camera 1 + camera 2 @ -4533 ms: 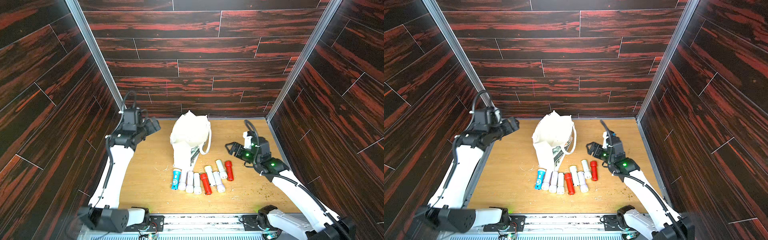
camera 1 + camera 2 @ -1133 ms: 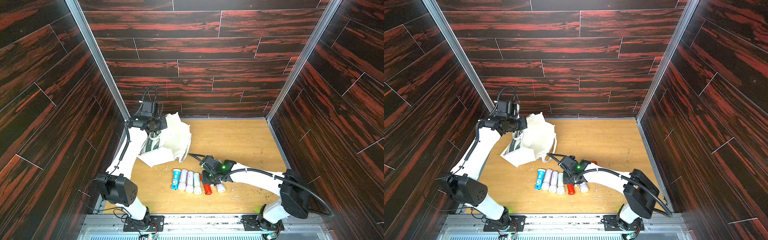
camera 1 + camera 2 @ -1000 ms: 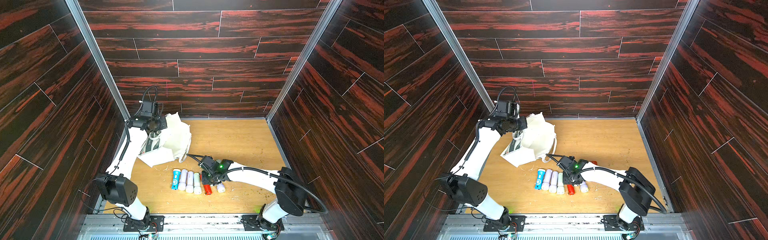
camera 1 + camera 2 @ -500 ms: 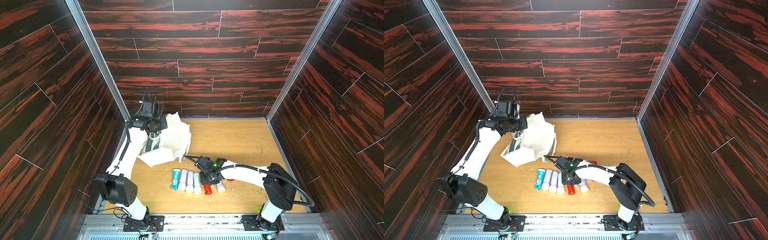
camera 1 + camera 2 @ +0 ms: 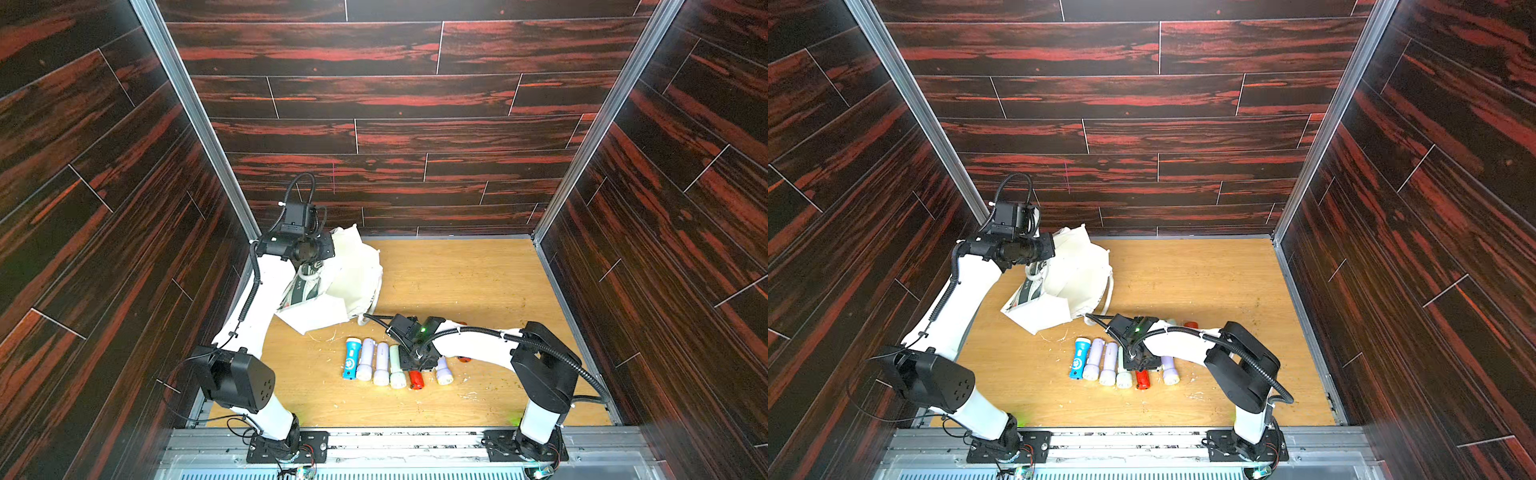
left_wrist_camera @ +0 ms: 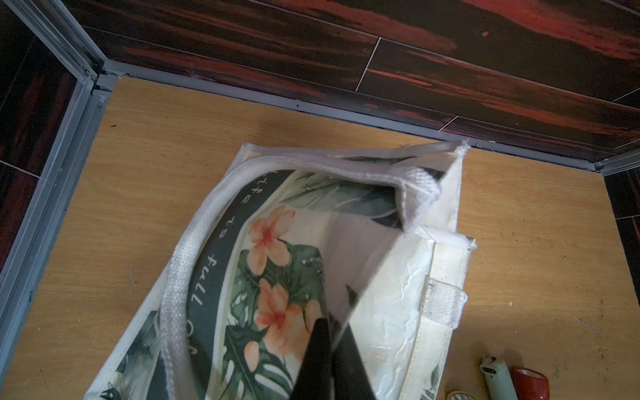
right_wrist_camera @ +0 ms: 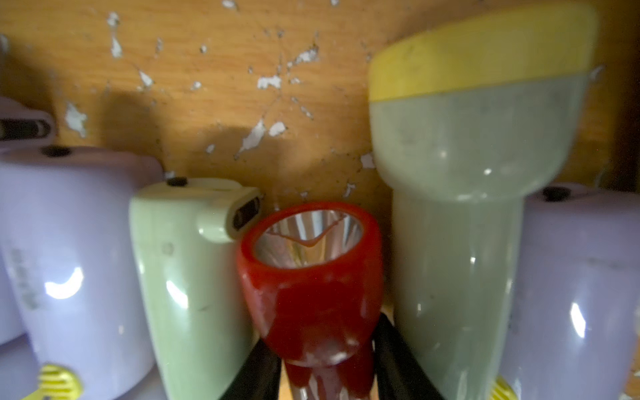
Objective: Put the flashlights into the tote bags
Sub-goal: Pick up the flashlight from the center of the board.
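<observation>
The cream tote bag (image 5: 353, 274) slumps at the back left in both top views, its mouth facing the row. My left gripper (image 6: 330, 323) is shut on its upper edge (image 6: 360, 270) and holds it up. Several flashlights lie in a row on the wooden floor: a blue one (image 5: 351, 358), lilac ones (image 5: 366, 359), a pale green one (image 5: 395, 368). My right gripper (image 7: 323, 349) reaches down into the row and is closing on a red flashlight (image 7: 311, 277), whose head pokes out in front (image 5: 1142, 380). A second red flashlight (image 5: 1191, 324) lies behind the right forearm.
Dark wood-panelled walls close in the left, back and right sides. A metal rail (image 5: 415, 440) runs along the front edge. White flakes speckle the floor (image 7: 263, 83) beside the row. The bag's loop handle (image 5: 1106, 297) hangs toward the flashlights.
My right gripper is closing its fingers around the red flashlight in the row. Before that, the left gripper took the bag's edge and drew it to the back left.
</observation>
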Action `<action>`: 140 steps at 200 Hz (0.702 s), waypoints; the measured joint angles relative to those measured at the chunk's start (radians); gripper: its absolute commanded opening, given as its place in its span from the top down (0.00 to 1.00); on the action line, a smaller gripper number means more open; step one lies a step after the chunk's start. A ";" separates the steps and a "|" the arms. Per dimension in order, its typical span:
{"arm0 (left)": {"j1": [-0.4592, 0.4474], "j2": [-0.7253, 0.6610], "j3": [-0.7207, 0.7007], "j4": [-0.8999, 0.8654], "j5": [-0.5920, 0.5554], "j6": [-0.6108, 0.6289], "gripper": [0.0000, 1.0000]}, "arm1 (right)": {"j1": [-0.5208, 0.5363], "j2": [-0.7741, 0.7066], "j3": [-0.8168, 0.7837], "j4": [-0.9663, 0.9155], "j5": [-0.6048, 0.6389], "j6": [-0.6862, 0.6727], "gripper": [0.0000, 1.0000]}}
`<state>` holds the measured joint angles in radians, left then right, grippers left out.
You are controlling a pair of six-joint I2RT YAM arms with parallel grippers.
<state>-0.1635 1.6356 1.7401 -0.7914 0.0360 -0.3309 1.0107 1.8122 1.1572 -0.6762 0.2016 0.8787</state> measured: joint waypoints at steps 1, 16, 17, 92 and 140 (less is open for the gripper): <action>0.000 0.000 0.000 0.000 0.000 0.000 1.00 | 0.000 0.000 0.000 0.000 0.000 0.000 0.63; 0.000 0.000 0.000 0.000 0.002 0.000 1.00 | 0.000 0.000 0.001 0.000 0.002 0.000 0.66; 0.000 0.000 0.000 0.000 0.002 0.000 1.00 | 0.000 0.000 0.001 0.000 0.002 0.001 0.66; 0.000 0.000 -0.002 0.002 0.031 -0.007 1.00 | 0.012 -0.022 0.001 -0.030 0.026 0.003 0.72; 0.000 0.000 -0.004 0.008 0.060 -0.011 1.00 | 0.050 -0.243 0.001 -0.089 0.074 0.018 0.79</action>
<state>-0.1635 1.6352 1.7359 -0.7837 0.0959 -0.3420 1.0611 1.5692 1.1584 -0.7654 0.2756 0.8963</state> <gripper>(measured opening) 0.074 0.386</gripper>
